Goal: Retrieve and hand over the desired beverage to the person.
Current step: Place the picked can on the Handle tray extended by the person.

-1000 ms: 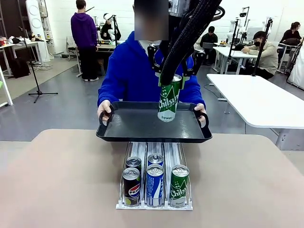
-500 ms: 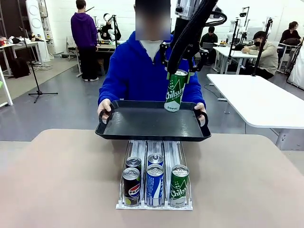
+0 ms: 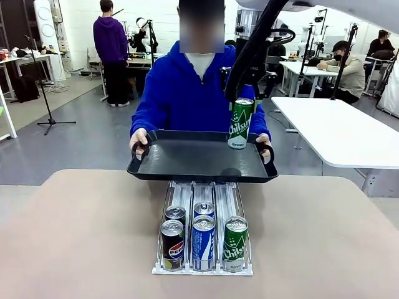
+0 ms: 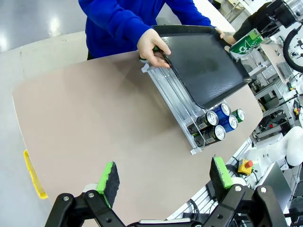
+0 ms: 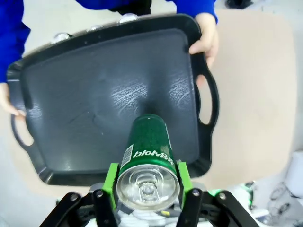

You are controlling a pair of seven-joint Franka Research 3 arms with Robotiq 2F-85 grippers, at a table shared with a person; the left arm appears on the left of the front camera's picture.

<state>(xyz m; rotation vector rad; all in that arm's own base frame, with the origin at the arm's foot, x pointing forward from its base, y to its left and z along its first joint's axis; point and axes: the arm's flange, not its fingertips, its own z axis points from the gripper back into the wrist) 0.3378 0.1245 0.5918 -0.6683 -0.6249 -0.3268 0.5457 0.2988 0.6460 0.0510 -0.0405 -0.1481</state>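
While the blue-hooded person (image 3: 181,93) offers the black plastic tray (image 3: 187,163) mid-frame, my right pincer (image 5: 147,184) clamps the green metal can (image 3: 239,128) upright above it for set-down; left pincer (image 4: 164,177) gapes

The raised green can (image 3: 239,124) above the tray (image 3: 187,163) is showing white lettering, "Chilsu", running up its side. In the rack (image 3: 202,271) on the tabletop (image 3: 81,237), the front green can (image 3: 234,248) is carrying the same lettering, "Chils", and the black can (image 3: 172,245) is showing "PEP". The print on the blue can (image 3: 203,243) is coming out too small to read.
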